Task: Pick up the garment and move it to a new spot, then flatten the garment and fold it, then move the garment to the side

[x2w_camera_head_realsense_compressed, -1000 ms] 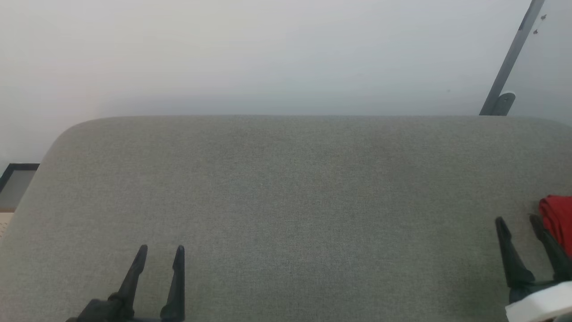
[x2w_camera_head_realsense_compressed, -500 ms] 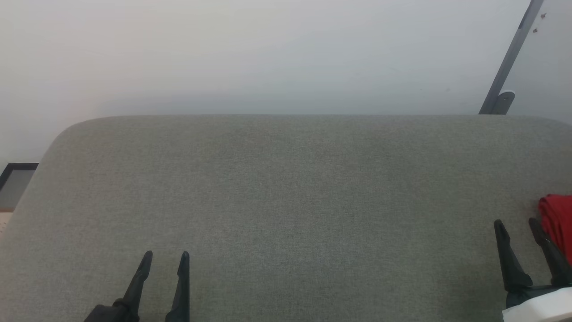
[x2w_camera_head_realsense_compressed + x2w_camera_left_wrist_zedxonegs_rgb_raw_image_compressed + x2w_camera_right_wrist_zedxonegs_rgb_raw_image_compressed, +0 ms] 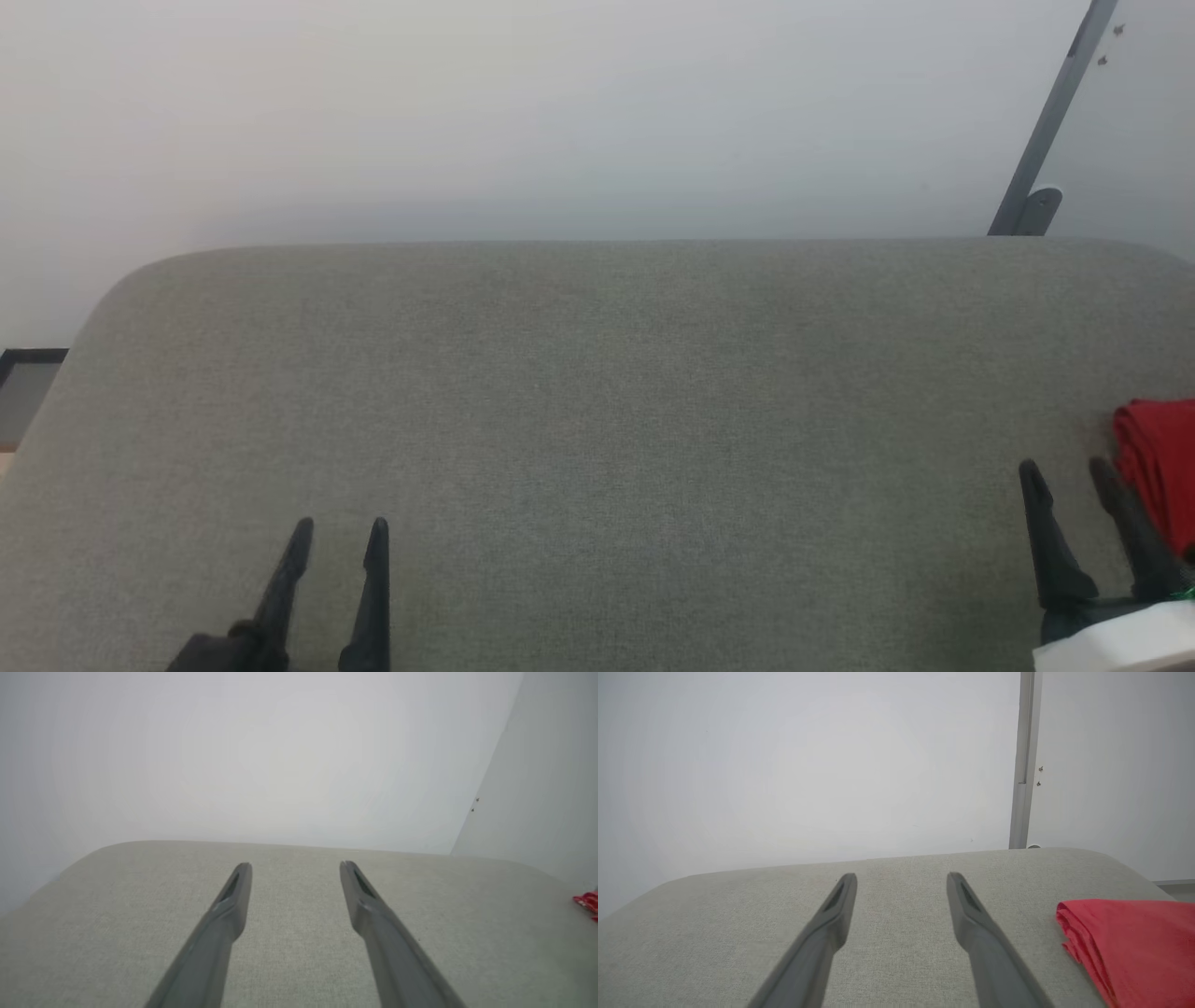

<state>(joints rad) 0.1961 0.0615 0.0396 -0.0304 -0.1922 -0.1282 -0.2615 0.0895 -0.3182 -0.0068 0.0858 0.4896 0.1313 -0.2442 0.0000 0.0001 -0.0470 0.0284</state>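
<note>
At the right edge of the padded grey bench (image 3: pixel 597 392) lay the one garment (image 3: pixel 1158 467), a folded red bundle with its layered edges turned toward the right hand (image 3: pixel 1063 464). It was just beside that hand's outer finger, and the right wrist view showed a strip of bare cloth between them. Compared with a second earlier, the whole head view had slid a little to the left, so the camera had turned rather than the things. Both hands sat about as high in that view as before, while the garment kept its place on the bench. Two hands were in sight, four dark fingers in all, both hands spread wide and holding nothing above the bench. One grey pole (image 3: pixel 1050 121) leaned against the pale wall, and one dark-framed panel (image 3: pixel 23 383) stood at the far left.
</note>
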